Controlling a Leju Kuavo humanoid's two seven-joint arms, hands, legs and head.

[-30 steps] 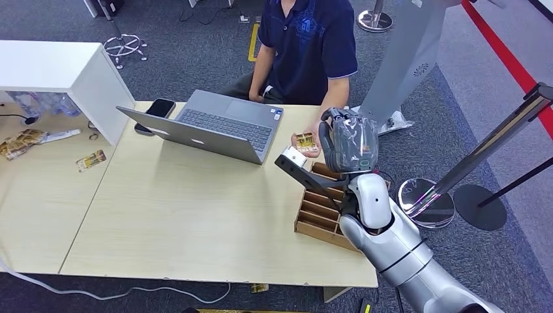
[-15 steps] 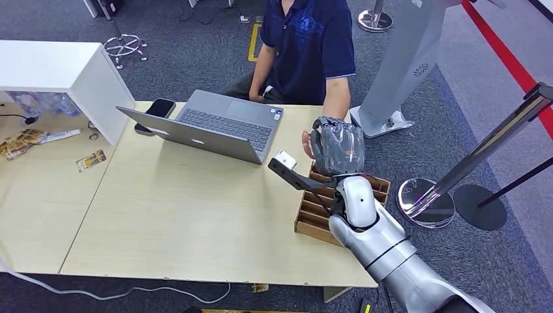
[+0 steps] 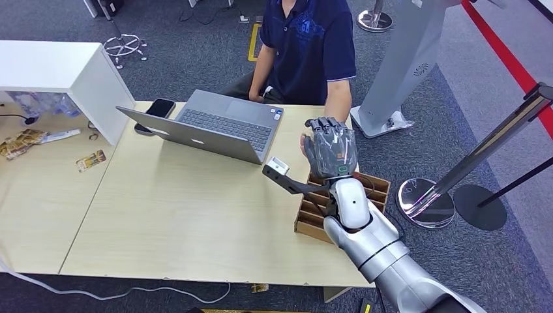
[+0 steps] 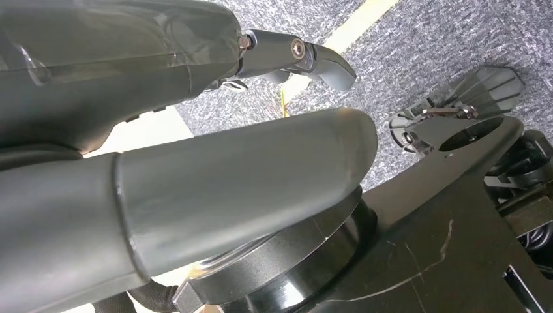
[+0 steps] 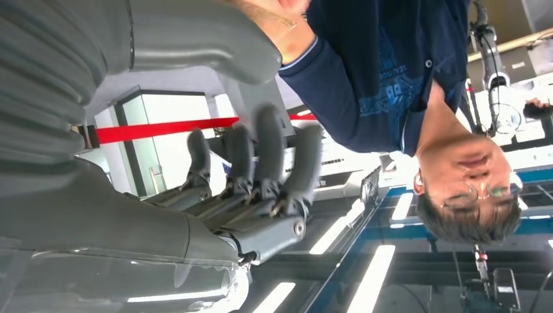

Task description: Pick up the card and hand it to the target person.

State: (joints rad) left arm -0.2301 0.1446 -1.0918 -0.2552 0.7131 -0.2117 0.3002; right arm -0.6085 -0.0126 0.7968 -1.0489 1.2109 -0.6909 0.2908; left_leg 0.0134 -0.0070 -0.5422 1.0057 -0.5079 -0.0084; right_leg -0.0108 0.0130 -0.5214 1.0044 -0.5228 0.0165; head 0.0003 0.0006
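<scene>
— What's on the desk [image 3: 163, 215] besides the job?
— An open grey laptop [image 3: 215, 130] at the far side, with a dark phone [image 3: 160, 107] just beside its left corner.
— And on the right?
— A brown slotted cardboard organizer [image 3: 319, 212] near the right edge.
— Anything further out?
— A white cabinet [image 3: 62, 72] at the far left, small printed packets [image 3: 90, 160] on the adjoining table, and chrome stanchion bases [image 3: 425, 202] on the grey carpet
</scene>
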